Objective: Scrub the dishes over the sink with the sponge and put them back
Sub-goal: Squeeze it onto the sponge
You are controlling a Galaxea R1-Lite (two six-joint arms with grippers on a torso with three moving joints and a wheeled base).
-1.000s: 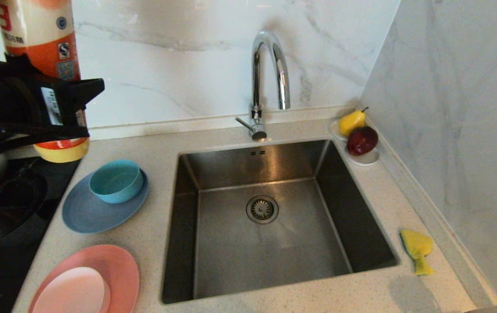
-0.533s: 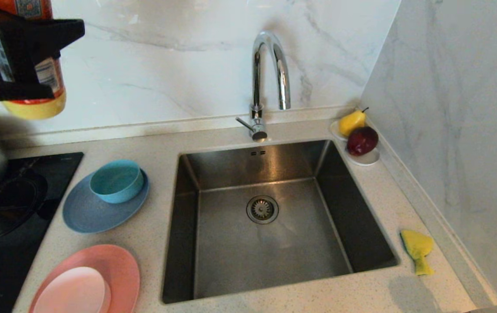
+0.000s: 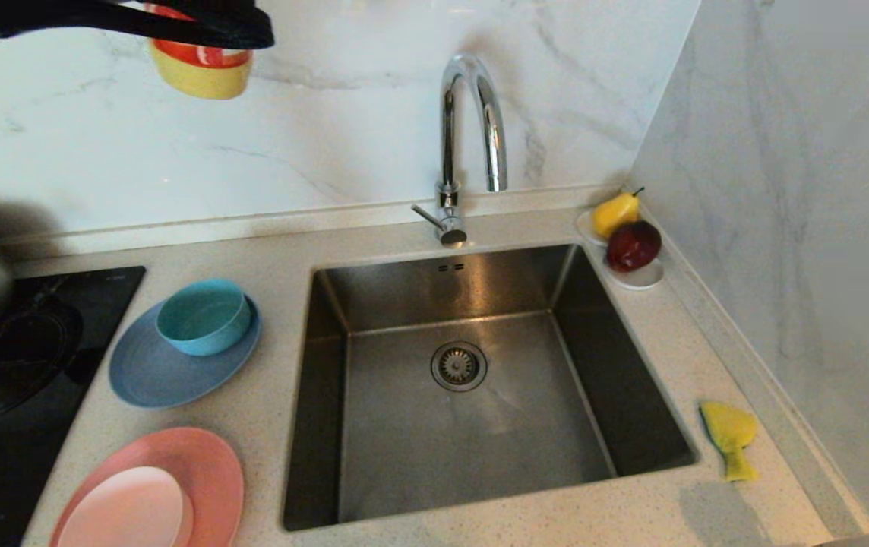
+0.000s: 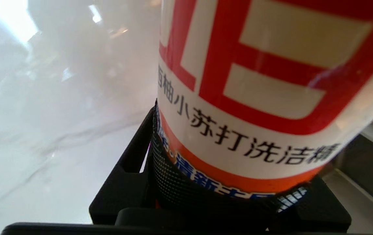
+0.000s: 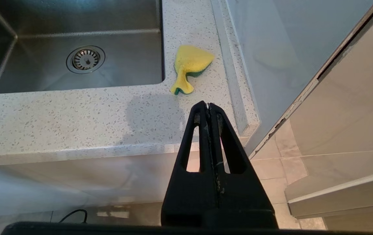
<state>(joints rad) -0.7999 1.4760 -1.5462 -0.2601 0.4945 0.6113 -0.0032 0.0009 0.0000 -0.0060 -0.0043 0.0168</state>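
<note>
- I am holding a dish-soap bottle (image 3: 201, 72) in my left gripper (image 3: 176, 23), fingers clamped around its labelled body, high at the head view's 11 o'clock, in front of the marble backsplash.
- My right gripper (image 5: 208, 107) is idling above the counter edge, fingers pressed together on nothing.
- I am judging this a soap-dispensing step: it is worth keeping the bottle's mouth aimed at the sponge (image 3: 729, 437), lying on the counter at the sink's (image 3: 328, 395) 4 o'clock, and tipping gently.
- The sink is sitting bare around its drain strainer (image 3: 458, 365).
- At 9 o'clock, the teal bowl (image 3: 203, 315) is resting empty on the grey-blue plate (image 3: 150, 376).
- At 7 o'clock, the small pale pink dish (image 3: 127, 509) is lying on the salmon-pink plate (image 3: 206, 463).
- At 2 o'clock, a white dish (image 3: 643, 277) is holding a pear (image 3: 614, 213) and a dark red apple (image 3: 633, 245).
</note>
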